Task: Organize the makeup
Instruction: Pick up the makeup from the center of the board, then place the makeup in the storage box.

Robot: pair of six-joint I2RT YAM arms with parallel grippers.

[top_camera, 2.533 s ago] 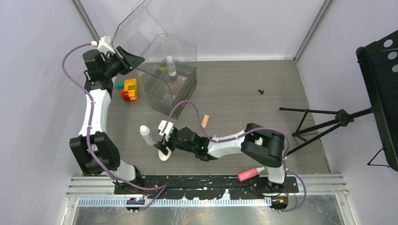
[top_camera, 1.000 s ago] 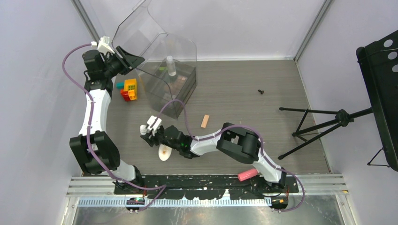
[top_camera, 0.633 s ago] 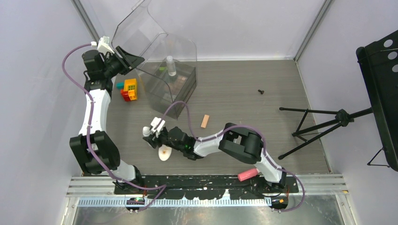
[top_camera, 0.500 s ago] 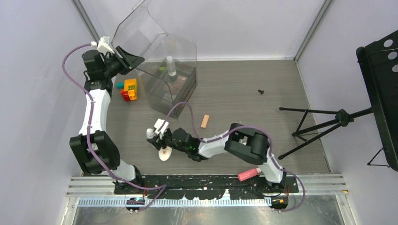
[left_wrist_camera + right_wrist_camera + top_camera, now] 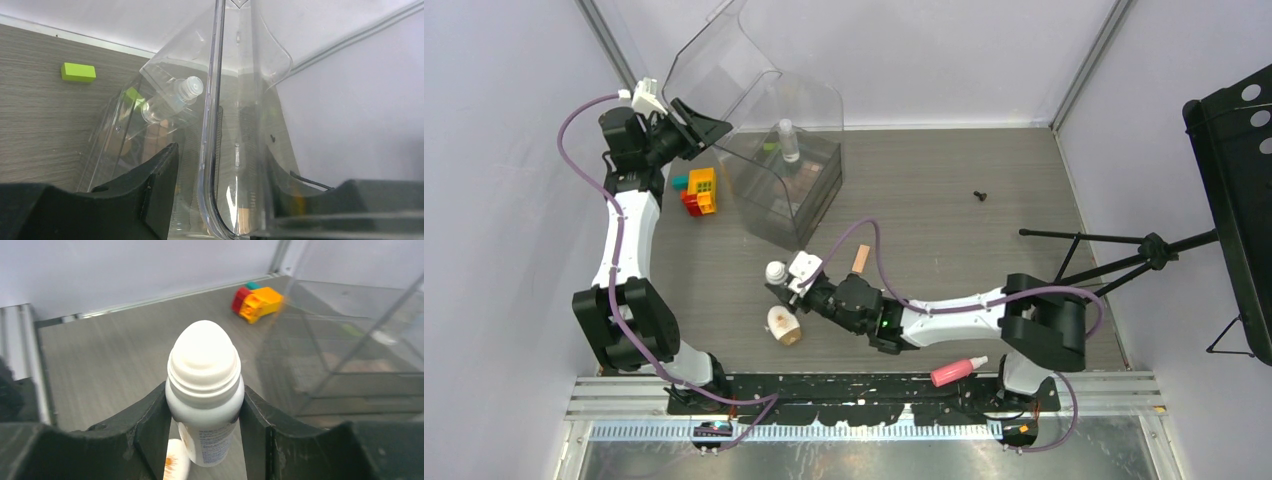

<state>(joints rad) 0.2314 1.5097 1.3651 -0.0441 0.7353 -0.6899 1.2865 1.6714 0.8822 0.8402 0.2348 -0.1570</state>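
Moved: your right hand (image 5: 781,284) had swung right since a second ago, bringing the white bottle (image 5: 775,272) closer to the clear case (image 5: 794,190).
Right hand: clamped round that bottle, cap up.
Left hand: your left hand (image 5: 707,122) was half open around the lid (image 5: 724,60), which stood raised.
Compact: white oval compact (image 5: 784,325) sat on the tabletop (image 5: 944,190), just beside the bottle.
Others: pink bottle (image 5: 959,371) at the near edge, peach sponge (image 5: 861,258) nearby, clear bottle (image 5: 788,140) inside the case.

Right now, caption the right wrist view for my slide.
Black fingers grip a white round-capped plastic bottle, colourful toy bricks behind.
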